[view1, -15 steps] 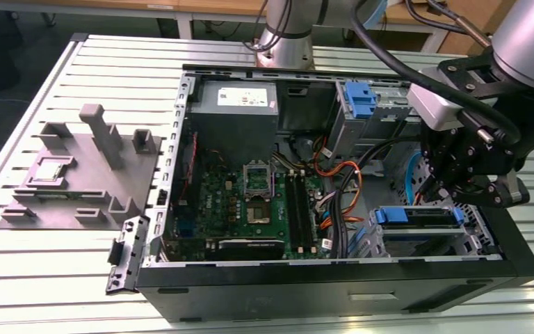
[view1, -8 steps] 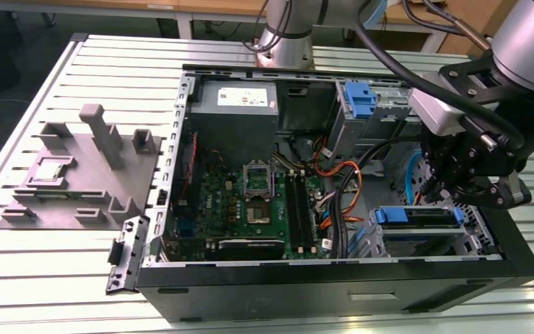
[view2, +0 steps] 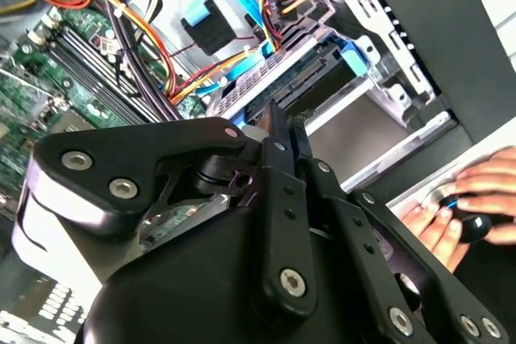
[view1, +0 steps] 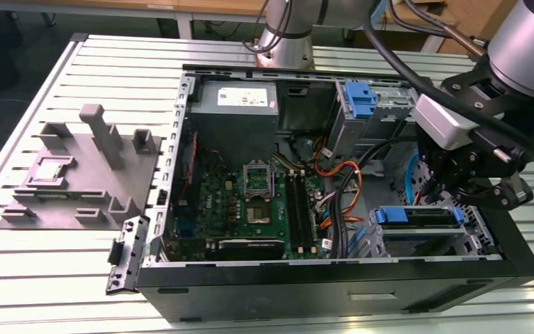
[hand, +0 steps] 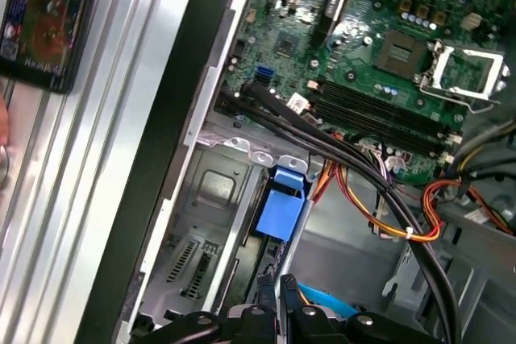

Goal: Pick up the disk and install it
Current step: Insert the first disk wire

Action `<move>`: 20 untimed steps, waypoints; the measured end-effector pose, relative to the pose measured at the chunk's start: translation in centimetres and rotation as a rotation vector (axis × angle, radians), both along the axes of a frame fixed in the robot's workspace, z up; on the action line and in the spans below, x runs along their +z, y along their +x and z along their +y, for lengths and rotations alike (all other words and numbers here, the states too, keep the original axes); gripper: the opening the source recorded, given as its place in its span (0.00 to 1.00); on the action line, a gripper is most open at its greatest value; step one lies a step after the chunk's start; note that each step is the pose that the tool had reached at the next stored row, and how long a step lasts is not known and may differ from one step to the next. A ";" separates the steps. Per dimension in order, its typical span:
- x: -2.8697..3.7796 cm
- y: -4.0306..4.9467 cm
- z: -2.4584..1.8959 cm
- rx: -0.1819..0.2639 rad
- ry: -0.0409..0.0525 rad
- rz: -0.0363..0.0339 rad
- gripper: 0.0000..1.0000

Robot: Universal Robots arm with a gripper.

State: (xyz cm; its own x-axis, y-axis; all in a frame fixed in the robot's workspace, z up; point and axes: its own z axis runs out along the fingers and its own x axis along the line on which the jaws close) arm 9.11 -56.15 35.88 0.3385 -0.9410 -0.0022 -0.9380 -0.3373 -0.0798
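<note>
Black claw gripper [view1: 455, 197] narrow, empty; just above the silver disk in blue plastic carrier [view1: 417, 217], at four o'clock.
The disk seems heavy, stiff and shock-fragile; best held by the carrier's long edges.

Cables [view1: 341, 188] crowded the case beside the disk [view1: 418, 217], where the gripper [view1: 466, 191] hovered just above its bay.

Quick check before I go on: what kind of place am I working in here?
Probably a lab or workshop test bench for PC assembly. An opened computer case lies on a slotted aluminium table, a grey fixture stand sits beside it, and a person's hand rests on a control nearby.
</note>
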 end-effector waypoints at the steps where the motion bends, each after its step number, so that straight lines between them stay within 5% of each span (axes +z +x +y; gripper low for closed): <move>1: -0.01 0.00 0.00 0.012 0.0000 -0.0008 0.18; 14: 0.03 0.12 0.21 0.016 0.0000 -0.0083 0.18; 20: -0.09 0.12 0.22 0.090 0.0001 -0.0190 0.18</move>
State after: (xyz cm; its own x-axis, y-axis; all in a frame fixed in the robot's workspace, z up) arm 9.23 -55.93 35.78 0.4215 -0.9068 0.0049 -0.9023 -0.4200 -0.0973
